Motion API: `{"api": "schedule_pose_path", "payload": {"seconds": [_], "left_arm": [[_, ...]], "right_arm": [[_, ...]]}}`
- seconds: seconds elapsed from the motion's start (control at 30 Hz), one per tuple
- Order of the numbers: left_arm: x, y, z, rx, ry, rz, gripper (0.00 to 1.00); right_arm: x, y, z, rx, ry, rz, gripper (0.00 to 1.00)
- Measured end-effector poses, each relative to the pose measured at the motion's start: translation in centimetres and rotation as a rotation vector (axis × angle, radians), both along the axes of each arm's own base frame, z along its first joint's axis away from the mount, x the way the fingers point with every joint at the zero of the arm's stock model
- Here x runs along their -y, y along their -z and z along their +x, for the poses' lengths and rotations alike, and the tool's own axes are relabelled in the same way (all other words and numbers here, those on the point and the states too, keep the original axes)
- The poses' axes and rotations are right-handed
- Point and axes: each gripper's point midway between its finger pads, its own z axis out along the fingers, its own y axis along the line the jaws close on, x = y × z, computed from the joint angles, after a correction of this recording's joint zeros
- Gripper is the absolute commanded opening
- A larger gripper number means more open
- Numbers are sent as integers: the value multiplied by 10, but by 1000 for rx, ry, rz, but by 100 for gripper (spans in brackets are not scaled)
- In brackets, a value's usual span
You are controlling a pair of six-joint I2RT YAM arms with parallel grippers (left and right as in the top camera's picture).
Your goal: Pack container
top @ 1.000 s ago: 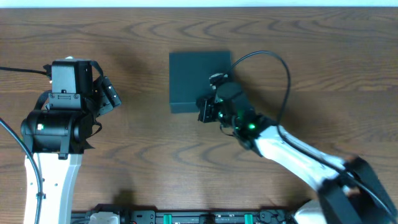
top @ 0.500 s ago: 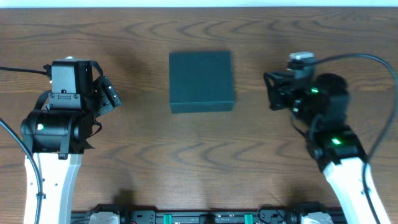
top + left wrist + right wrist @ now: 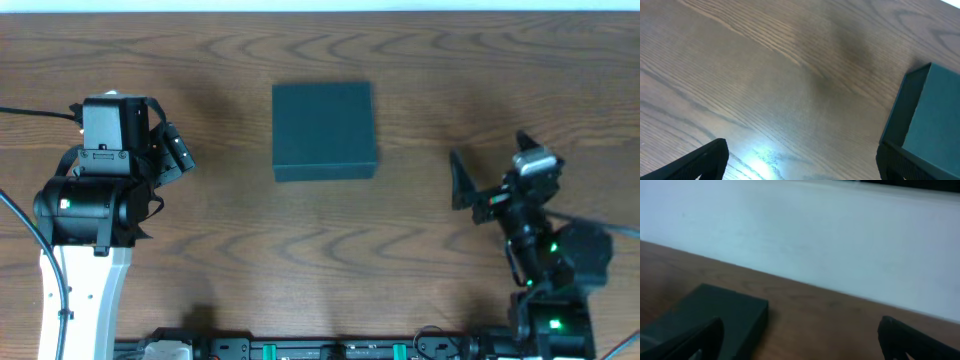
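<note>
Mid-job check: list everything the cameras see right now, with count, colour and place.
container: one, dark teal, closed, mid-table
table: one, brown wood grain, under everything
wall: one, white, beyond the table's far edge
cable: one, black, beside the left arm
left arm: one, black and white, left of the container
right arm: one, black, right front
left tool: one, black, open, empty
right tool: one, black, open, empty

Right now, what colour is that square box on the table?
Dark teal, plain with no pattern. The container shows best in the overhead view.
</note>
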Motion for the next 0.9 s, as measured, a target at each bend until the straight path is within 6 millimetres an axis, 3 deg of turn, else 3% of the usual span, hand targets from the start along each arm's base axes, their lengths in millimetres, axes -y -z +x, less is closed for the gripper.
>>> {"api": "schedule_pose_path", "payload": {"seconds": [0.23, 0.4, 0.53, 0.67, 0.9], "left_arm": [[0, 0, 0, 0, 0, 0, 95], [0, 0, 0, 0, 0, 0, 95], [0, 0, 0, 0, 0, 0, 95], [0, 0, 0, 0, 0, 0, 95], [0, 0, 0, 0, 0, 0, 95]], "right_arm": [[0, 3, -17, 153, 6, -1, 99], [0, 16, -27, 184, 7, 14, 99], [2, 13, -32, 195, 15, 94, 99], [-2, 9, -36, 200, -2, 148, 99], [-1, 27, -34, 209, 0, 178, 99]]}}
